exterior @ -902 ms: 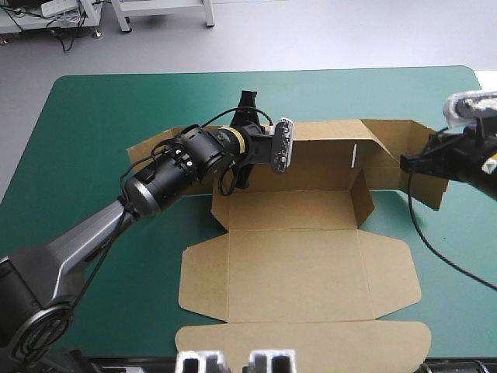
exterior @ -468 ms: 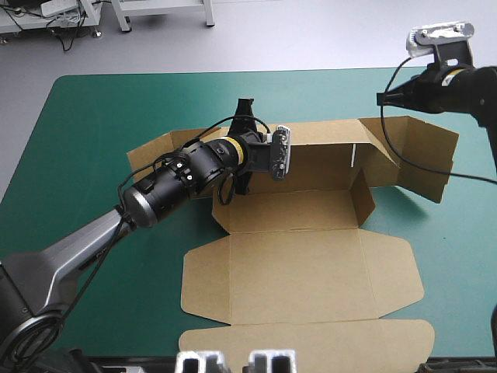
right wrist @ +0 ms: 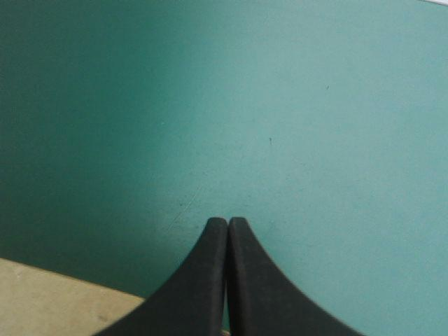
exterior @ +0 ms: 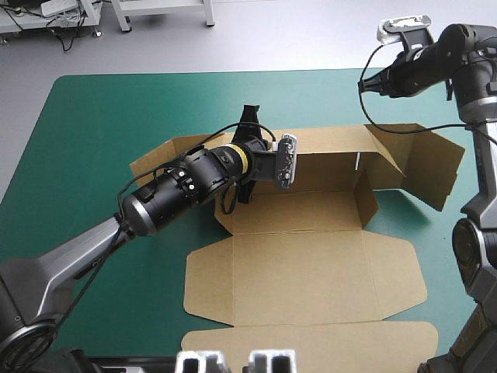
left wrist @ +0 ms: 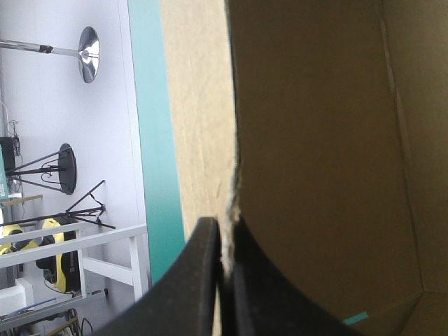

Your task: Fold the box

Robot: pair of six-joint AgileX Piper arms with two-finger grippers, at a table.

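Observation:
The brown box lies in the middle of the teal-green table, its base and lid panels flat and its far wall raised. My left gripper is shut on the left end of that far wall. In the left wrist view the board's edge runs straight into my left gripper. My right gripper is shut on nothing. It hangs high over the far right of the table, above the box's right flap. In the right wrist view my right gripper has bare cover ahead of it and a strip of board beside it.
The lid's front flap reaches the table's near edge. Bare teal-green cover lies left of the box and beyond it to the far edge. The table's right edge is close to the right arm.
My right gripper has left the box's right flap and moved toward the far edge. The flap has swung outward. My left gripper keeps its hold, and the box has shifted slightly.

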